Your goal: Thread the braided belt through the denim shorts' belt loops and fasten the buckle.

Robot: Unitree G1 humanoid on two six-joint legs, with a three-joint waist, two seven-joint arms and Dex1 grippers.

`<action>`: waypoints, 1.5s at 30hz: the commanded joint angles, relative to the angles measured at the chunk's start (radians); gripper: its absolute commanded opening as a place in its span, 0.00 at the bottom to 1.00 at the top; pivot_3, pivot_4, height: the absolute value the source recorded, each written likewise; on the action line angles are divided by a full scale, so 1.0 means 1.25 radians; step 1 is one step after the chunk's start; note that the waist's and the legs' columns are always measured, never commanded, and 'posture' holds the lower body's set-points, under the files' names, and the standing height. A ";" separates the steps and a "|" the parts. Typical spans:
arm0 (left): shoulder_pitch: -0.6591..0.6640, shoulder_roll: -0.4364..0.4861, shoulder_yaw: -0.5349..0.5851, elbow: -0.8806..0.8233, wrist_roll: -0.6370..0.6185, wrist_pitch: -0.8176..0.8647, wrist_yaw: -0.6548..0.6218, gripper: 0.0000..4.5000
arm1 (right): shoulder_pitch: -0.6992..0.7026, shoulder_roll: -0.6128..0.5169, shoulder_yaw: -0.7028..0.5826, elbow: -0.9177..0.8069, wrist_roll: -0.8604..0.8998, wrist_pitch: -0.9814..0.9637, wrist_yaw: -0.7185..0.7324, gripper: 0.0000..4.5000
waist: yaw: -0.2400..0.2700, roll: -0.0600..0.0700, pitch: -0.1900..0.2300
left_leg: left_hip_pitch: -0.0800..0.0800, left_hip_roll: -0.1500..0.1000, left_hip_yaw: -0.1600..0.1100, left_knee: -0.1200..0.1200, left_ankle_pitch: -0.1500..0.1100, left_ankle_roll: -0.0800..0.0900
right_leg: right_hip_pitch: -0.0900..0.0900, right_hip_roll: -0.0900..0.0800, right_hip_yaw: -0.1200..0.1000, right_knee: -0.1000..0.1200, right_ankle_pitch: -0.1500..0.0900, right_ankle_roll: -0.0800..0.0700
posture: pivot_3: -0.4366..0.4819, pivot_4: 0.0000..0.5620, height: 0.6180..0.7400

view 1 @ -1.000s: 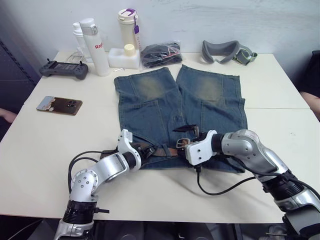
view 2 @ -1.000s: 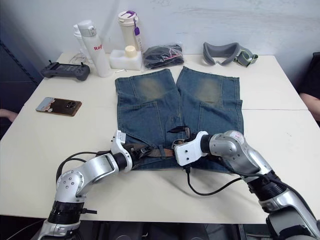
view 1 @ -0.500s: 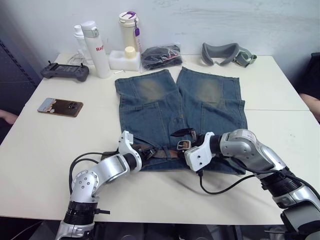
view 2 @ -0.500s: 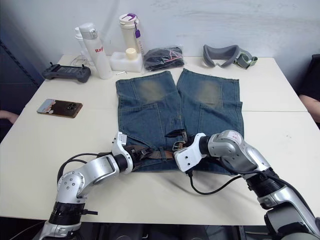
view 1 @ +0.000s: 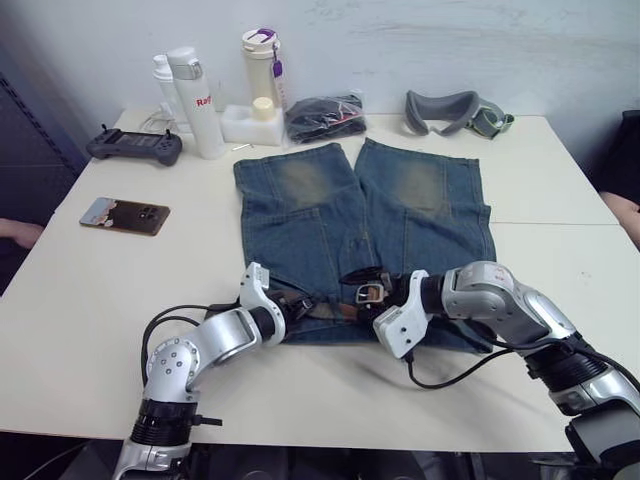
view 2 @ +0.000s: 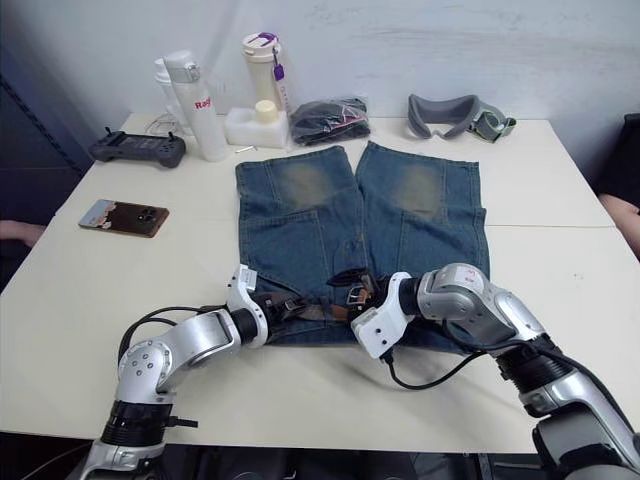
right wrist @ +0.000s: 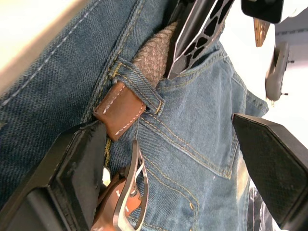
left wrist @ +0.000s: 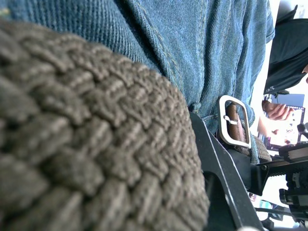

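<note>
Currently at the fastening end of the task, judging from the braided belt [view 1: 322, 306] already lying along the near waistband of the denim shorts [view 1: 360, 210].

Location of work:
- Shorts spread flat on the table [view 1: 90, 290], waistband at the near edge, legs pointing far.
- Belt long axis: left to right, parallel to the waistband.
- Buckle [view 1: 370, 293] near the waistband middle, between the two grippers and unfastened.

Tool state:
- Right gripper [right wrist: 166, 125]: released, jaws wide apart, holding nothing. Straddles the brown leather end [right wrist: 120, 109], which emerges from a belt loop [right wrist: 139, 85] with the buckle frame just beyond it.
- Left gripper [view 1: 287, 305]: pressed against the braided strap left of the buckle. Jaws closed on it.

Governing relation:
- Buckle directly ahead of the right gripper and just beside it, well closer to the right arm than to the left.
- Treat the right arm as the likely one for any grasp on the buckle; approach along the belt axis, from the right.

Limits of view:
- Free tip of the belt is the brown leather end coming out of the belt loop.
- Loops on the left half of the waistband hidden behind the left arm, so full threading not confirmable.
- Prong position too small to judge.
</note>
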State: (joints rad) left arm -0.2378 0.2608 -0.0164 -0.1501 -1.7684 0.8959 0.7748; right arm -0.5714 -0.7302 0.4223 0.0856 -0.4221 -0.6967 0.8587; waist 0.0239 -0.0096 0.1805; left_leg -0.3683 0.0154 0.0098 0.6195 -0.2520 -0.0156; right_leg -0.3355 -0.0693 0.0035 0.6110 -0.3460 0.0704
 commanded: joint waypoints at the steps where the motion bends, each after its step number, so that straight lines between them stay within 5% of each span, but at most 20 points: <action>1: 0.033 -0.020 -0.032 0.054 0.000 0.019 0.011 0.00 | 0.003 -0.009 0.035 0.016 0.000 -0.047 0.023 0.98 | 0.000 0.001 0.000 | 0.000 0.000 0.000 0.000 0.000 0.001 | 0.001 -0.001 0.000 -0.001 0.000 0.000 | 0.48 0.27 1.00; 9: 0.045 -0.043 -0.026 0.052 -0.020 0.014 0.010 0.00 | -0.004 0.038 0.043 0.033 0.013 -0.049 0.014 0.98 | -0.002 0.002 -0.002 | 0.003 -0.001 -0.001 0.000 -0.004 0.004 | 0.008 -0.003 -0.002 -0.010 0.000 0.000 | 0.48 0.27 1.00; 21: 0.036 -0.031 -0.043 0.065 -0.015 0.049 -0.007 0.00 | 0.071 0.105 -0.104 -0.089 0.315 0.339 0.073 0.98 | -0.003 0.003 -0.003 | 0.003 0.000 -0.003 -0.005 -0.004 0.004 | 0.008 -0.003 -0.004 -0.011 0.000 0.001 | 0.48 0.27 1.00; 30: 0.028 -0.031 -0.043 0.078 -0.002 0.075 -0.020 0.00 | 0.105 0.178 -0.154 -0.208 0.413 0.599 0.051 0.98 | 0.003 0.007 -0.004 | -0.001 -0.001 -0.005 -0.005 -0.007 0.001 | 0.004 -0.004 -0.005 -0.012 0.000 0.001 | 0.48 0.27 1.00; 45: 0.019 -0.031 -0.033 0.088 0.008 0.091 -0.030 0.00 | 0.071 0.065 -0.103 -0.089 0.214 0.364 0.045 0.98 | 0.003 0.009 -0.004 | -0.003 -0.006 -0.004 -0.006 -0.010 0.006 | 0.007 -0.008 -0.007 -0.020 0.000 0.000 | 0.48 0.27 1.00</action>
State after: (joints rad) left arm -0.2464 0.2405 -0.0039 -0.1271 -1.7779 0.9886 0.7389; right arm -0.4618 -0.6415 0.2904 -0.0173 -0.1414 -0.1798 0.9203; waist 0.0278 0.0022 0.1756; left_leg -0.3716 0.0081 0.0042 0.6121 -0.2645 -0.0083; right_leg -0.3262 -0.0799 -0.0051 0.5852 -0.3456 0.0710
